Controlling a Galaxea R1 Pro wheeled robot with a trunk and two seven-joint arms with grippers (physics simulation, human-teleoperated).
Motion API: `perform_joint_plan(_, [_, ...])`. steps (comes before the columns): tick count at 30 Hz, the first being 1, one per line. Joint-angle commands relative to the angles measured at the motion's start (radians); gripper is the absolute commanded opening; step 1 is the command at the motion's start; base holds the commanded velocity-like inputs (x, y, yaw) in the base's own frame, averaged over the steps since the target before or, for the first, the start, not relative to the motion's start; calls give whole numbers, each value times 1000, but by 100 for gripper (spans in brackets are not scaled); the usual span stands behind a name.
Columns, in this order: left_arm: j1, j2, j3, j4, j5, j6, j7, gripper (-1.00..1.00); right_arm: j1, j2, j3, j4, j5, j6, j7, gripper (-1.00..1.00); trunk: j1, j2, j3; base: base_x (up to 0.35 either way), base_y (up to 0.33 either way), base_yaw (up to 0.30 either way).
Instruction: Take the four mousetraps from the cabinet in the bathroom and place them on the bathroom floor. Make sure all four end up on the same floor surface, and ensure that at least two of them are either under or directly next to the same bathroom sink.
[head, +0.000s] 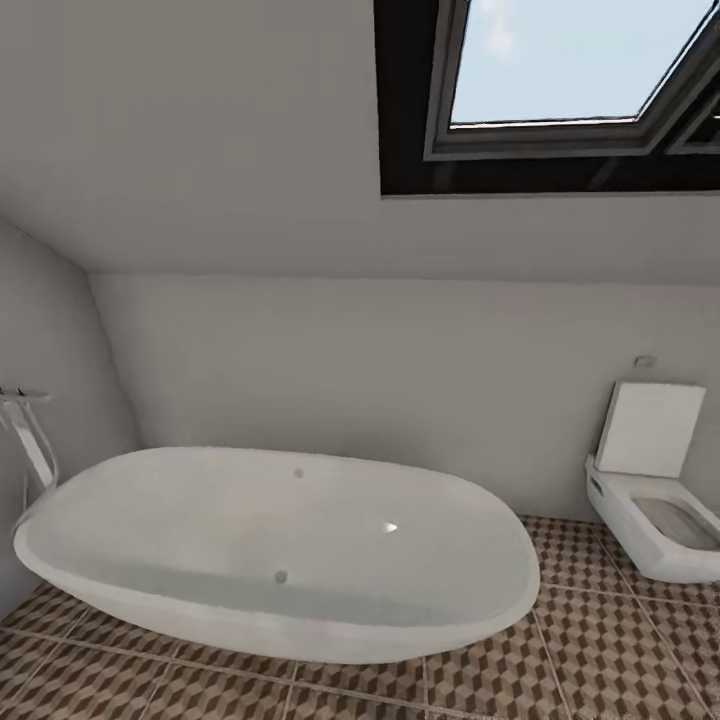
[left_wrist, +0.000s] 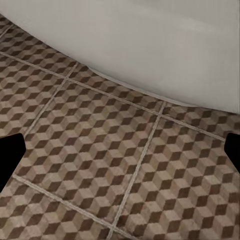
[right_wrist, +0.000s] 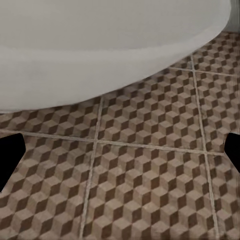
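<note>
Facing a white freestanding bathtub (head: 275, 545) against a pale wall, with a floor-standing tap (head: 28, 435) at its left end, a wall-hung toilet (head: 655, 505) with raised lid at the right, and a skylight (head: 575, 65) overhead. Standing on the bathroom floor (head: 610, 650), tiled in brown, beige and white cubes with pale grout. Judging the task as barely begun or between steps: no trap lying on any visible tile, and seemingly searching for the orange-brown storage unit. Both wrist cameras pointing down at the tiles beside the tub's curved wall. Left end effector (left_wrist: 120, 155) showing as two dark tips at the frame edges, spread wide, holding nothing. Right end effector (right_wrist: 120, 152) likewise wide apart and empty. Possibly hanging low at the robot's sides, though arm pose is hard to confirm.
</note>
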Motion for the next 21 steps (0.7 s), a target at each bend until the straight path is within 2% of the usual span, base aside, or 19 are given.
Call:
perform_joint_plan(1, [-1, 0, -9, 3, 4, -4, 1, 100, -1, 0, 1, 2, 4, -3, -6, 100, 0, -1, 0, 0, 0, -300])
perform_joint_plan(21, [-1, 0, -9, 3, 4, -13, 2, 100, -1, 0, 1, 2, 6, -3, -6, 100, 0, -1, 0, 0, 0, -300])
